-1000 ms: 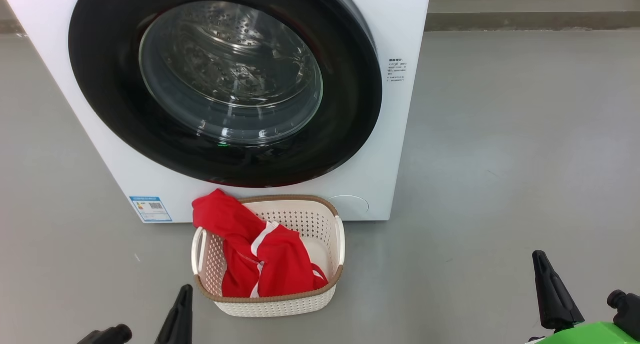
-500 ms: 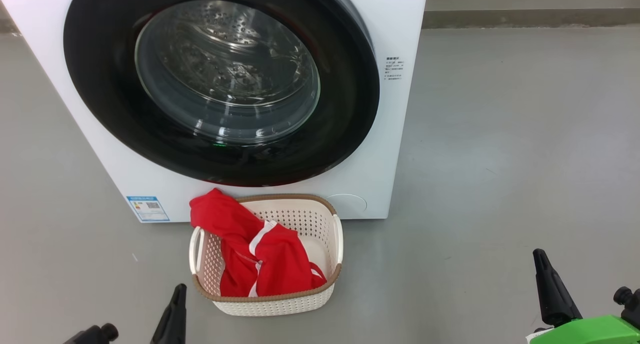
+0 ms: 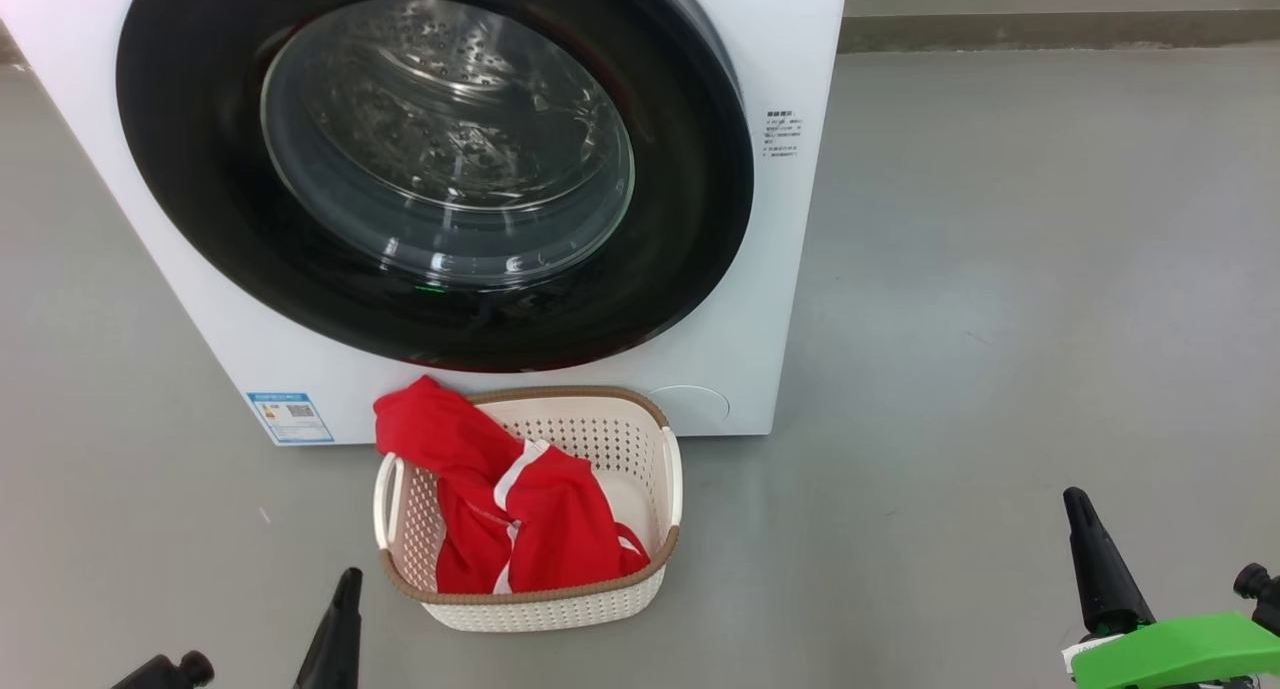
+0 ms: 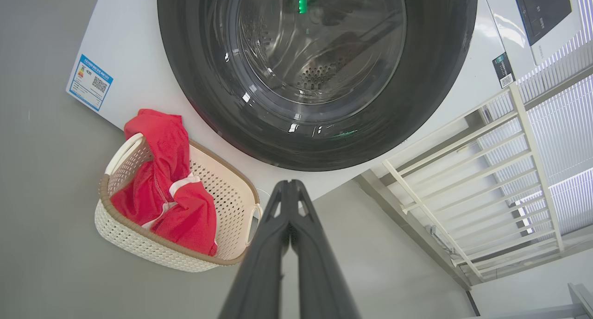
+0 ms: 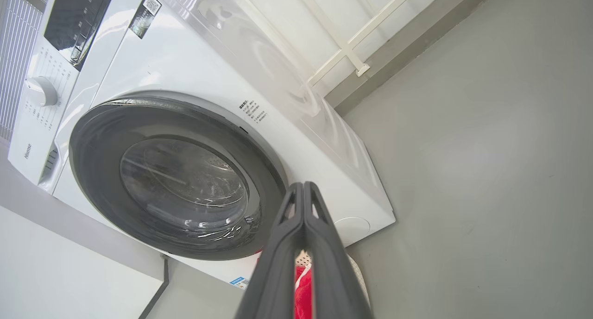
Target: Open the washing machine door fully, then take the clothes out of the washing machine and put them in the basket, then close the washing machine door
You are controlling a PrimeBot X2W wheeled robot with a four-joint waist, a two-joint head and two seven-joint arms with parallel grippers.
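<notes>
1. Your left gripper (image 3: 347, 584) sits low at the near left. Its fingers are pressed together, hold nothing, and point toward the washer (image 3: 790, 319).
2. Your right gripper (image 3: 1073, 499) sits at the near right, well apart from everything. Its fingers are likewise pressed together and empty, and a green part (image 3: 1170, 647) shows on its arm.
3. The door (image 3: 690, 219) lies flush against the washer's front; through its glass you see the steel drum (image 3: 450, 119).
4. The basket (image 3: 560, 609) stands on the floor (image 3: 1000, 319) just before the washer, below the door, nearer your left gripper.
5. The clothes (image 3: 560, 529) lie across the basket's left and front, with one red fold draped over its far left rim.
6. A blue label (image 3: 290, 417) sticks to the washer's lower left corner.
</notes>
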